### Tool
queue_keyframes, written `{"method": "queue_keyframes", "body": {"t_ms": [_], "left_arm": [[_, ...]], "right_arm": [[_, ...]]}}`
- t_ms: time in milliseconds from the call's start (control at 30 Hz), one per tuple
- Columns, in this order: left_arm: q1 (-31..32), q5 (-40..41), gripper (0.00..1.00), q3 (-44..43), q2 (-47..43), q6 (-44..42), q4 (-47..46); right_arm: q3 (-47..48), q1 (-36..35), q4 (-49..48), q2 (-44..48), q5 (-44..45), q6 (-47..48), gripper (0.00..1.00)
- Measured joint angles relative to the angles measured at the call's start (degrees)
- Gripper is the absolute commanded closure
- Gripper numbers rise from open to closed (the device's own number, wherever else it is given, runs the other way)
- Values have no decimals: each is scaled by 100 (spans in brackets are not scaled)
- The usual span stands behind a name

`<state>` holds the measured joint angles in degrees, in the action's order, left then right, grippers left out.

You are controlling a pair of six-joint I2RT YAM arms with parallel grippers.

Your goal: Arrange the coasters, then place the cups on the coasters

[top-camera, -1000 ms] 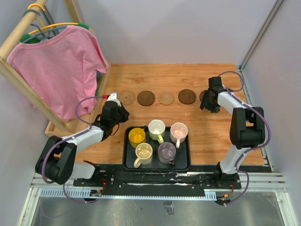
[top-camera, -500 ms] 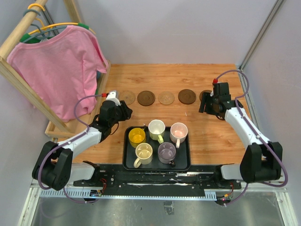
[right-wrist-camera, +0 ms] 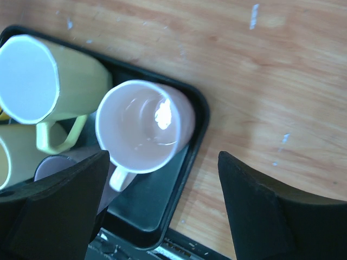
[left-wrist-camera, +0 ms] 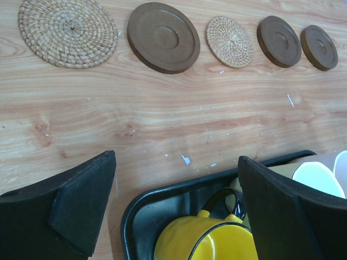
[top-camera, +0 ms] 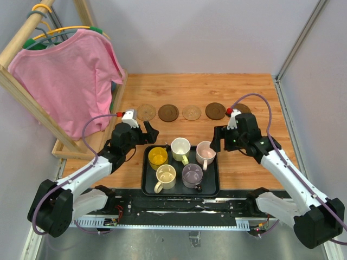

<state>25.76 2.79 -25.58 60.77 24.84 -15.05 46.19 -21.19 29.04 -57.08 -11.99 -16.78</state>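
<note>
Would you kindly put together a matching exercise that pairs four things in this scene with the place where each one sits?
Things:
1. yellow cup
2. greyish-purple cup
3. pink shirt
4. leftmost tan coaster

Places:
a. hanging on the wooden rack
b. near right of the tray
c. flat on the table, at the left end of the row
d. far left corner of the tray

Pairs: 1-d, 2-b, 3-a, 4-c
</note>
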Motion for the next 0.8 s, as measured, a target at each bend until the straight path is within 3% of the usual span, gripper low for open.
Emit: {"method": "queue_keyframes", "body": {"t_ms": [600,800], "left_arm": [[144,-50,0,463,-501,114,149],[144,-48,0,535,-557,120,151]], "right_arm": [[-404,-1932,225,-232,717,-1027,13],[-398,-2173,149,-553,1034,-1248,18]]}}
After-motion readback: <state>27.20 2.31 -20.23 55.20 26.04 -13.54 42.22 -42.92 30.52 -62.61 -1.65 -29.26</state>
